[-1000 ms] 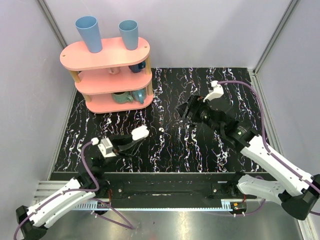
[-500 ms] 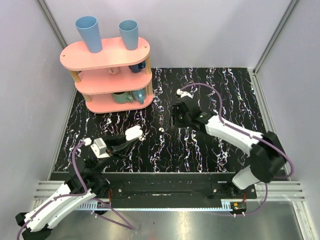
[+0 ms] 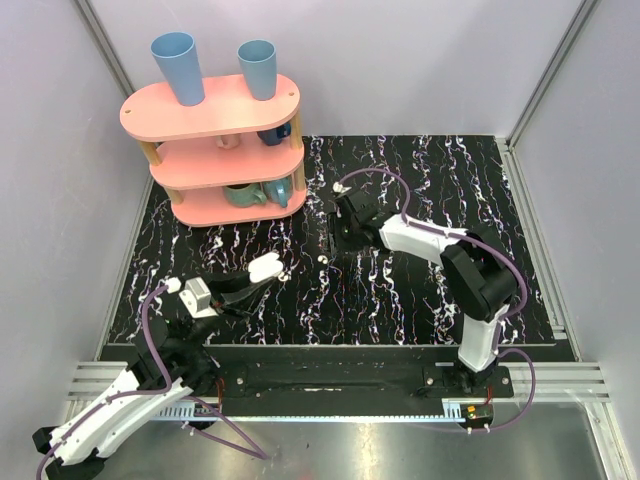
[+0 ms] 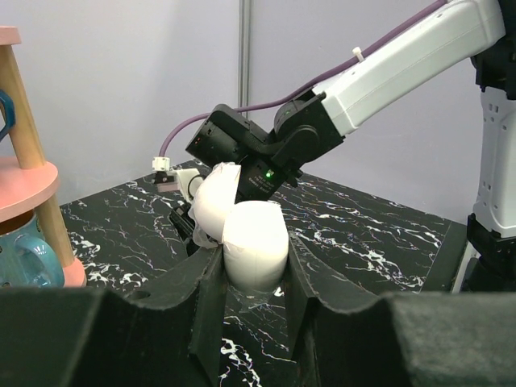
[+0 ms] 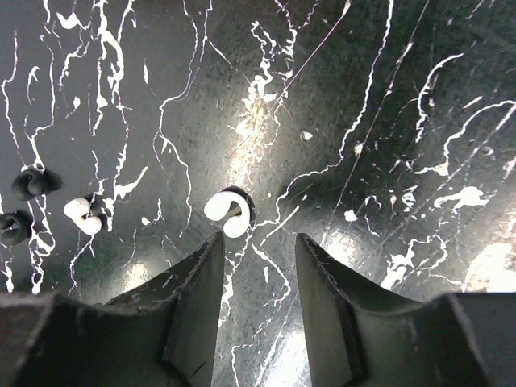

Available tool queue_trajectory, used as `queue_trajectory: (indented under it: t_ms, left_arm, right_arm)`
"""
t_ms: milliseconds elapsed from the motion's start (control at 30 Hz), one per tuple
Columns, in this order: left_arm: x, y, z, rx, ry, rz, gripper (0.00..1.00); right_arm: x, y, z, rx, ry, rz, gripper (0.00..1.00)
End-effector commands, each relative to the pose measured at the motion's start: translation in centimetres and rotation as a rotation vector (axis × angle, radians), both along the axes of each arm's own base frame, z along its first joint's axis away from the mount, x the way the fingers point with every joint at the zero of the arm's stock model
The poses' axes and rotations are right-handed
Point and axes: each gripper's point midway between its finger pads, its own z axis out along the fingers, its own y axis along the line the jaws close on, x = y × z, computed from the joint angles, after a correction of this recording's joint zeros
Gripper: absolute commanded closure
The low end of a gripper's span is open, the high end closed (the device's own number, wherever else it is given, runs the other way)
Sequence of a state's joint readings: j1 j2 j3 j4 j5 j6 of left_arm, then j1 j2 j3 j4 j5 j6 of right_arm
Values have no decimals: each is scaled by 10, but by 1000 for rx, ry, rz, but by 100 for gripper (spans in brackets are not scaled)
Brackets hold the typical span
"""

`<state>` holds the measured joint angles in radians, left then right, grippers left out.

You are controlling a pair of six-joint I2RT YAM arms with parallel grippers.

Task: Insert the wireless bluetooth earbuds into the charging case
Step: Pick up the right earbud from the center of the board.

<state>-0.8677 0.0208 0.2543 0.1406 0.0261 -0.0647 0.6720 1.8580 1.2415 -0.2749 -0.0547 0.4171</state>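
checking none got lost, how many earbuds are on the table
2. One earbud lies just ahead of the right tool, untouched; the other earbud lies left of it in the right wrist view. Both are on the table.

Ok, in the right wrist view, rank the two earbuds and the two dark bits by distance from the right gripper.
1. near earbud, just ahead of the right gripper.
2. second earbud, farther left.
3. upper dark bit and lower dark bit, left edge: too close to call.
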Motion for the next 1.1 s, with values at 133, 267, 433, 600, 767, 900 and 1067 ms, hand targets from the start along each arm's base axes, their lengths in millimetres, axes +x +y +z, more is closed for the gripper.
queue_trajectory:
  t_ms: [133, 267, 433, 600, 767, 900, 1067]
  left_arm:
    - [-5, 6, 23, -53, -37, -1, 100]
    - [-4, 4, 20, -49, -31, -4, 100]
    - [-4, 3, 19, -44, -26, -7, 100]
    - [-4, 1, 17, -37, -23, -11, 100]
    - [-3, 1, 17, -37, -21, -8, 100]
    - [-2, -1, 15, -29, -14, -12, 100]
    - [-1, -2, 14, -23, -11, -13, 100]
  right_arm:
    - [18, 23, 2, 84, -21, 86, 52]
    - [15, 29, -5, 100, 2, 111, 52]
    - [18, 30, -11, 106, 5, 105, 53]
    - [16, 29, -18, 106, 23, 106, 54]
    - [13, 30, -24, 110, 35, 118, 56]
    - [9, 32, -27, 120, 50, 133, 57]
    - [6, 33, -27, 138, 60, 136, 57]
